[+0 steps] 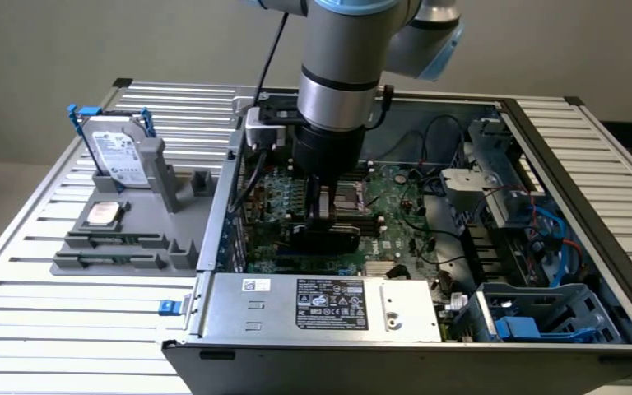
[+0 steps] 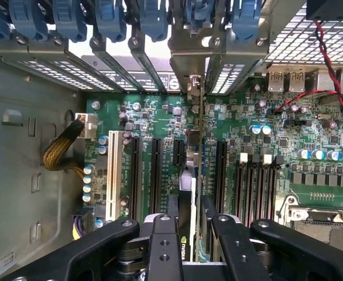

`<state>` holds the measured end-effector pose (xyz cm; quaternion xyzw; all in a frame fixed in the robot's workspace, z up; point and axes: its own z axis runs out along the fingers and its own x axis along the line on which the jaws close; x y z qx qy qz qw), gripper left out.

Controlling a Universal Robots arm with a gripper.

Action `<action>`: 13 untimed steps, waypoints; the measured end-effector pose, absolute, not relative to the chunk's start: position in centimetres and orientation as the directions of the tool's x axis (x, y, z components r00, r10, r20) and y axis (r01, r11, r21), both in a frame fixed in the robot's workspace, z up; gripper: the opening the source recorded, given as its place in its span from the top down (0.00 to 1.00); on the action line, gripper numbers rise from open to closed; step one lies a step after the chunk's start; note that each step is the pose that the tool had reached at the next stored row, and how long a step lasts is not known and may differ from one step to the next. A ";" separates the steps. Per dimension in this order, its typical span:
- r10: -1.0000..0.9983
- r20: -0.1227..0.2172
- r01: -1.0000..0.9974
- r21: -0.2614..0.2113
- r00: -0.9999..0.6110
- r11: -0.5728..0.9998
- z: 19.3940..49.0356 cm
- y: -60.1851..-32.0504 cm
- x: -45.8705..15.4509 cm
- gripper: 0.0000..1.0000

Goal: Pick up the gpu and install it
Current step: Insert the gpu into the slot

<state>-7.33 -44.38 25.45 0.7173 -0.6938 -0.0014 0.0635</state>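
We see the gripper point(image 2: 186, 234) clamped on the gpu point(image 2: 190, 193), card edge-on over the motherboard point(image 2: 160, 111) slots inside the computer case point(image 1: 327, 304); pickup done; seating looks unfinished.

Reaches straight down from above with the arm point(image 1: 344, 58) vertical, wrist and black gripper point(image 1: 322, 220) lowered toward the middle of the scene, slightly to the exterior view's left, fingers point(image 2: 163, 243) drawn in close on the gpu point(image 2: 190, 222) held edge-on between them.
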 end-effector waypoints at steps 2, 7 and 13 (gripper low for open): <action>-0.995 0.087 -0.995 0.093 0.037 -0.029 25.4 -44.3 -7.3 0.74; -0.995 0.090 -0.995 0.093 0.037 -0.029 25.4 -44.2 -7.5 0.74; -0.995 0.096 -0.995 0.093 0.037 -0.028 25.4 -44.0 -7.5 0.74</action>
